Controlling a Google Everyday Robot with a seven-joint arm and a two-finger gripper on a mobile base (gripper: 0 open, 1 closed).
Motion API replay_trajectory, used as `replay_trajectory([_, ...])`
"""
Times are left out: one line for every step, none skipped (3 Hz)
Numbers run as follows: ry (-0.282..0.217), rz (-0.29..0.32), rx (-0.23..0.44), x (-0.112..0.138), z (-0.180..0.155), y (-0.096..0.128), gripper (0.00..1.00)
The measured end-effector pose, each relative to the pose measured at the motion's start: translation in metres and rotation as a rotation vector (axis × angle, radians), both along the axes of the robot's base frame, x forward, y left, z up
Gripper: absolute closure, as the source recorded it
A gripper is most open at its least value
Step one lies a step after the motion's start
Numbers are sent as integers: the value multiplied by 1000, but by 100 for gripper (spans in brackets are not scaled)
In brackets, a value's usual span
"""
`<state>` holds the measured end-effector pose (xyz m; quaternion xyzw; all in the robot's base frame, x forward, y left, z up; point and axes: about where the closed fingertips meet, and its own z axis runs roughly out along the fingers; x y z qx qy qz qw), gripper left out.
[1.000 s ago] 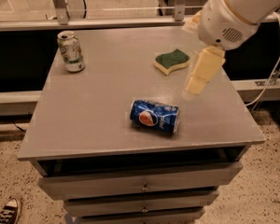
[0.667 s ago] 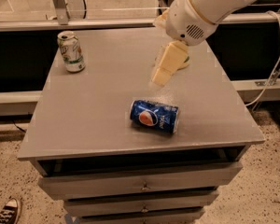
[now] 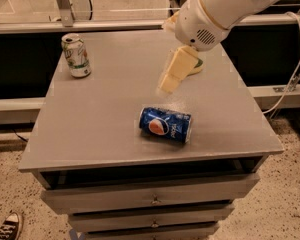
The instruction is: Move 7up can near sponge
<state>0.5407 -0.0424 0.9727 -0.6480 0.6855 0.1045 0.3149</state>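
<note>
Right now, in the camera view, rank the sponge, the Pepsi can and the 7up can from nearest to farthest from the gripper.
The gripper hangs mid-table.
1. sponge, just behind it, and Pepsi can, in front: too close to call.
2. 7up can, far back-left.

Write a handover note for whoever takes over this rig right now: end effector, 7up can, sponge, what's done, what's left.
End effector: hovers over the table, just in front of the sponge, not holding the 7up can.
7up can: upright at the far-left corner.
Sponge: far right, mostly hidden behind the end effector.
Pepsi can: on its side near the front.
Done: nothing yet.
Left: reach the 7up can, grasp it, and set it beside the sponge.
</note>
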Motion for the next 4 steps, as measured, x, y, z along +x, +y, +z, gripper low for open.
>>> replay_trajectory([11, 16, 97, 18, -18, 37, 0])
replay_trajectory([-25, 27, 243, 61, -25, 93, 0])
replay_trajectory([-54, 26, 365, 102, -28, 141, 0])
replay_trajectory([-43, 9, 459, 138, -38, 182, 0])
